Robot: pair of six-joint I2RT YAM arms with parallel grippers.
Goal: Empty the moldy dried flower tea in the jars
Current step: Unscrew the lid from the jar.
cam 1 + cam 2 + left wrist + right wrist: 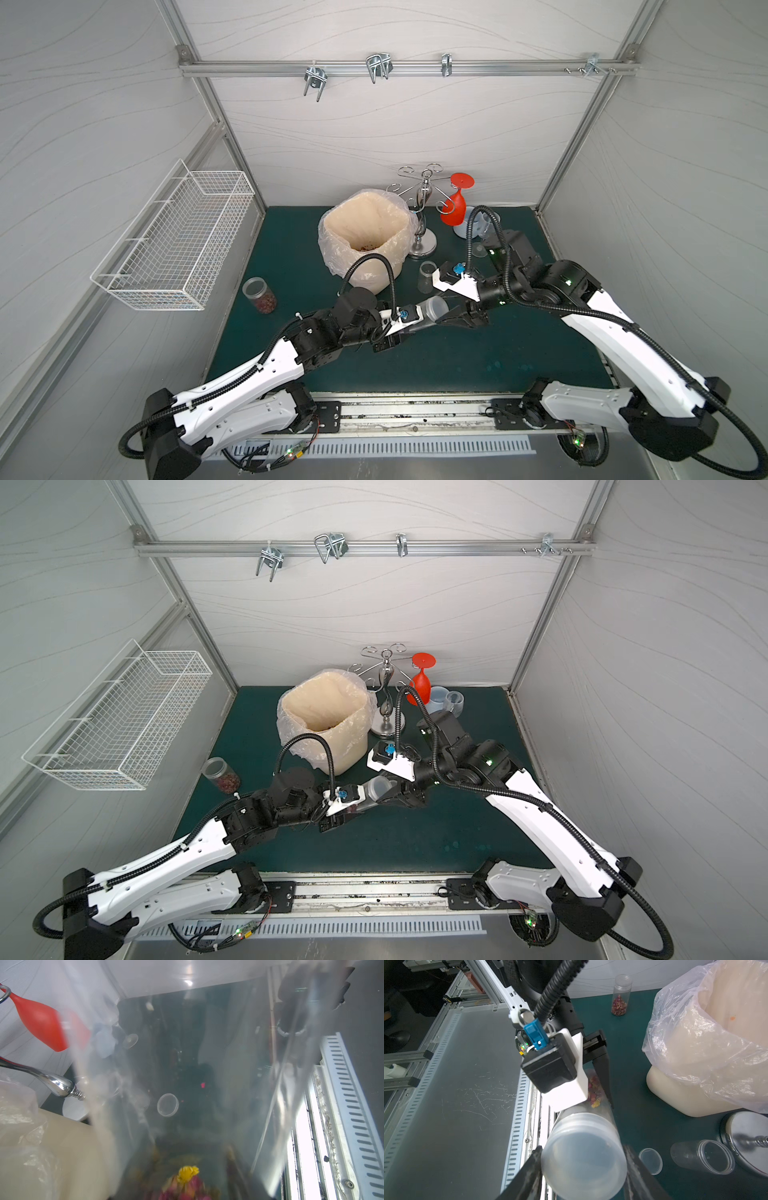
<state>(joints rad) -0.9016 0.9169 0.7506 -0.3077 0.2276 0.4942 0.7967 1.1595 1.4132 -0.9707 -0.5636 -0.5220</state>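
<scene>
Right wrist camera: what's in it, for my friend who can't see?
The right gripper pinches the lid of a jar held sideways with dried flower tea inside. Nearby on the green mat are a bagged bin, an empty jar and a loose lid.

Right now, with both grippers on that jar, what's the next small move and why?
Probably twist the lid off with the right gripper while the left gripper holds the jar steady. The lid is on, the right fingers pinch its sides, and the tea is inside, so nothing can go in the bin yet.
</scene>
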